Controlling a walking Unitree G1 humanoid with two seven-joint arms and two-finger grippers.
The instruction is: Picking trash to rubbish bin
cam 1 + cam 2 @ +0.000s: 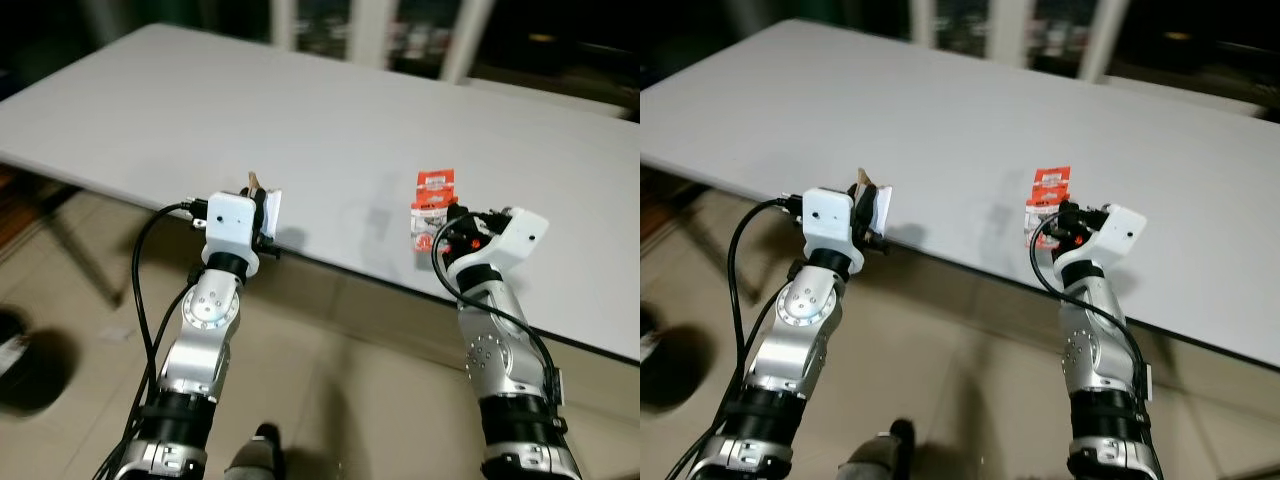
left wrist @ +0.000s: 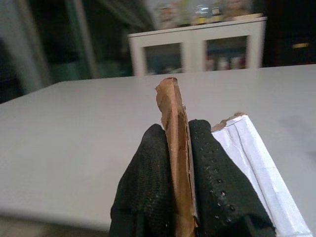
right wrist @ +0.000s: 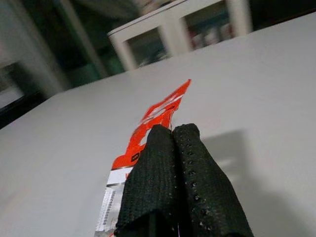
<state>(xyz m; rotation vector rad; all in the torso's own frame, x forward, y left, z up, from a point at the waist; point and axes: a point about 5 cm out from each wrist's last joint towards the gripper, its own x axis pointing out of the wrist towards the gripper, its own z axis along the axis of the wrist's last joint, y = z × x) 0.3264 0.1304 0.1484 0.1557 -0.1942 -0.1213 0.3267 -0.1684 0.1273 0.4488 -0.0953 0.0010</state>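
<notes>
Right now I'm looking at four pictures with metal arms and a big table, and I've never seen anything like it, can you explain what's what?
This is a humanoid robot with two silver arms, seen from its own cameras. Two pictures come from its head, looking down at a large white table. The other two come from cameras on its wrists, looking along each gripper's black fingers.

The left gripper is shut on a torn piece of brown and white cardboard at the table's near edge. The right gripper is shut on a red and white plastic wrapper, which is held above the table. Both are likely trash bound for a bin.

left claw [image 2: 180, 163] clamped, arm raised | right claw [image 3: 173, 168] clamped, arm raised
</notes>
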